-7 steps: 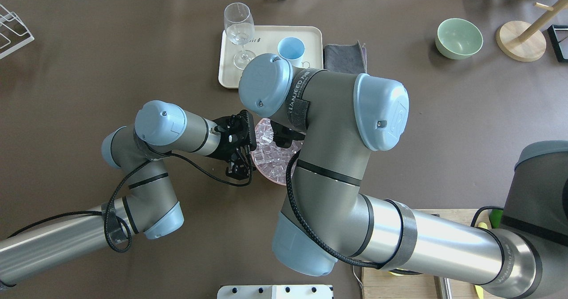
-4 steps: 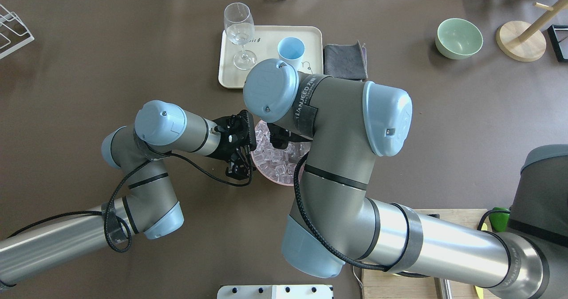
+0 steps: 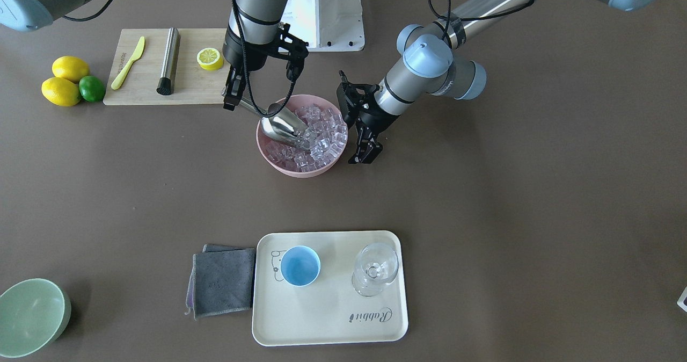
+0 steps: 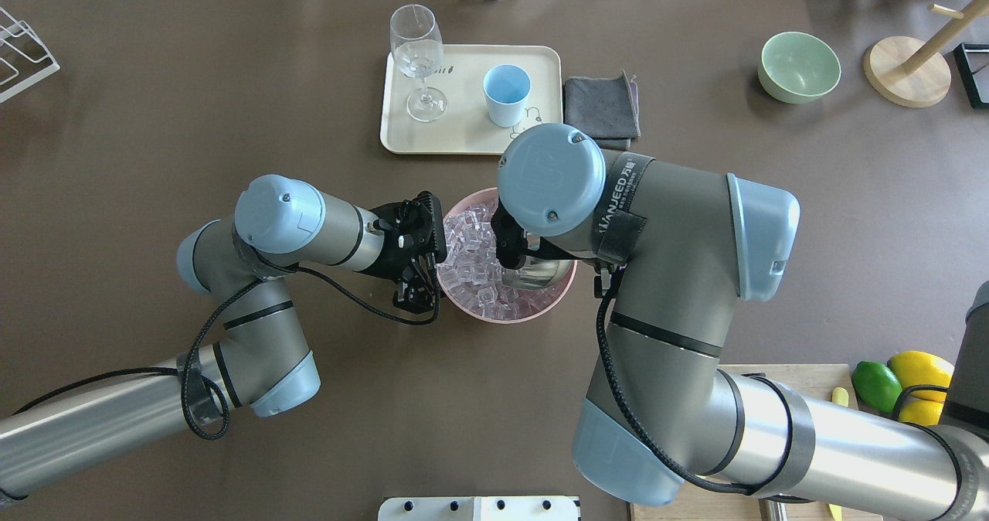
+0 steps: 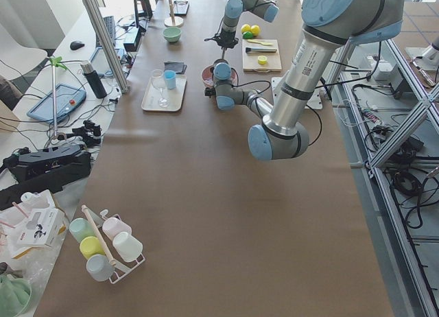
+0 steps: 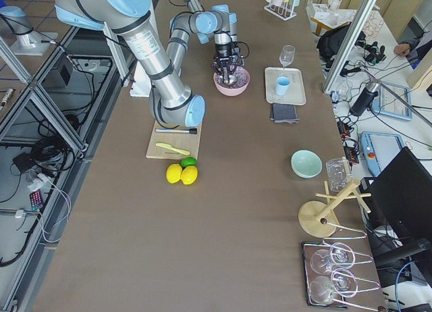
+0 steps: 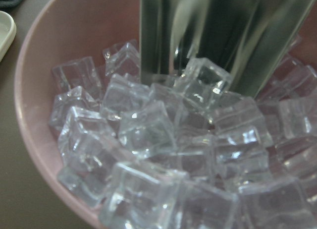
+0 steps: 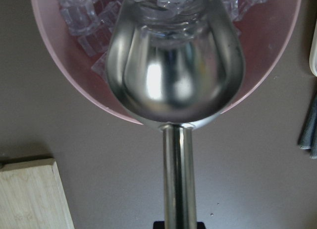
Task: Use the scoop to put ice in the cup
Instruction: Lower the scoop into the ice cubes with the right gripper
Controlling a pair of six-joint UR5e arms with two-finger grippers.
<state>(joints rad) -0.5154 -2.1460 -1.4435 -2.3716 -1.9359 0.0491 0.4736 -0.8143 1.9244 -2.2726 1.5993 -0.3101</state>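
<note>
Left arm (image 4: 332, 231) and right arm (image 4: 672, 219): silver-grey tubes, pale blue round joint caps with small screws, black joint rings. Black braided cables (image 4: 340, 293) along both. Black strap (image 4: 618, 223) lettered WANJEED on right arm. Left gripper (image 4: 423, 252) black.

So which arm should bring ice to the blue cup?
Right: the right gripper holds the scoop, dipped in the ice. The left gripper is empty beside the pink bowl.
</note>
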